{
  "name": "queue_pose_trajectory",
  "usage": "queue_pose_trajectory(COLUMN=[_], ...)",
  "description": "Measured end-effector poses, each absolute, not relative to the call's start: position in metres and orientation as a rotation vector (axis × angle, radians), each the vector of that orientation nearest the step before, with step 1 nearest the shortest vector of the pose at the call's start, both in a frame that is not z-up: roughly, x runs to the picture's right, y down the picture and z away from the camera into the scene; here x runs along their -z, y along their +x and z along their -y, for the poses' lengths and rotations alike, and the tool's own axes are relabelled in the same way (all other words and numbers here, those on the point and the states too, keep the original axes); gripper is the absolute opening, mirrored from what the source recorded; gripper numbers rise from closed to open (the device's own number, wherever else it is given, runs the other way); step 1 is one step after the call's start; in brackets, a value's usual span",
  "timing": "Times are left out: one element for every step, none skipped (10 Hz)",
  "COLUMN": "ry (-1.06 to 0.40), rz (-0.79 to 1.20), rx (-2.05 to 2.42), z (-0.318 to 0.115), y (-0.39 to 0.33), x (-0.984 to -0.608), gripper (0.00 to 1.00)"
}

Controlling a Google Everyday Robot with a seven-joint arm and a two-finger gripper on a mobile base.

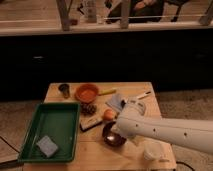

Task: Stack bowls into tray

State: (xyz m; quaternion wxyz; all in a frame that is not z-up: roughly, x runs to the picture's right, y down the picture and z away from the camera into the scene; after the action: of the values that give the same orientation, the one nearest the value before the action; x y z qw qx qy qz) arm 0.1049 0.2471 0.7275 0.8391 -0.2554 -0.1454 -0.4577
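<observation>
— Right, the white arm (165, 132) comes in from the lower right of the frame, and its gripper (118, 131) sits low at the dark maroon bowl (110, 139), right over the bowl's right-hand rim.

— Spread or pinching the rim?

— I cannot tell from here; the end of the arm covers it.

— Where is that bowl?

— Lower middle of the wooden table (95, 152), on the boards just right of the green tray (60, 122) and outside it. The orange bowl (87, 92) is well apart from it, up at the table's far edge, also outside the tray.

— Anything in the tray?

— One blue-grey sponge (47, 146), lying near its lower left corner.

— And around the bowls?

— A small dark metal cup (64, 90) stands just left of the orange bowl. A small orange ball (109, 115) lies just above the maroon bowl, beside the arm. A white cup (152, 150) stands at the lower right, partly under the arm, and a grey-blue cloth (116, 102) lies above the arm's end.
</observation>
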Motion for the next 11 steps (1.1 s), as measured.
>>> queue_pose_trajectory(ry=[-0.545, -0.551, -0.563, -0.569, -0.574, -0.579, -0.583, -0.587, -0.59, -0.594, -0.591], rz=[0.315, 0.321, 0.332, 0.336, 0.337, 0.339, 0.34, 0.34, 0.34, 0.341, 0.339], rx=[0.959, 0.952, 0.944, 0.938, 0.929, 0.92, 0.914, 0.908, 0.902, 0.898, 0.898], z=[-0.249, -0.252, -0.256, -0.258, -0.259, -0.26, -0.262, -0.263, -0.265, -0.267, -0.267], y=[0.108, 0.11, 0.114, 0.115, 0.118, 0.12, 0.121, 0.123, 0.125, 0.126, 0.126], x=[-0.732, -0.737, -0.746, -0.75, -0.753, -0.756, -0.757, -0.759, -0.76, -0.76, -0.761], gripper=[0.8, 0.8, 0.79, 0.76, 0.66, 0.54, 0.46, 0.37, 0.25, 0.15, 0.06])
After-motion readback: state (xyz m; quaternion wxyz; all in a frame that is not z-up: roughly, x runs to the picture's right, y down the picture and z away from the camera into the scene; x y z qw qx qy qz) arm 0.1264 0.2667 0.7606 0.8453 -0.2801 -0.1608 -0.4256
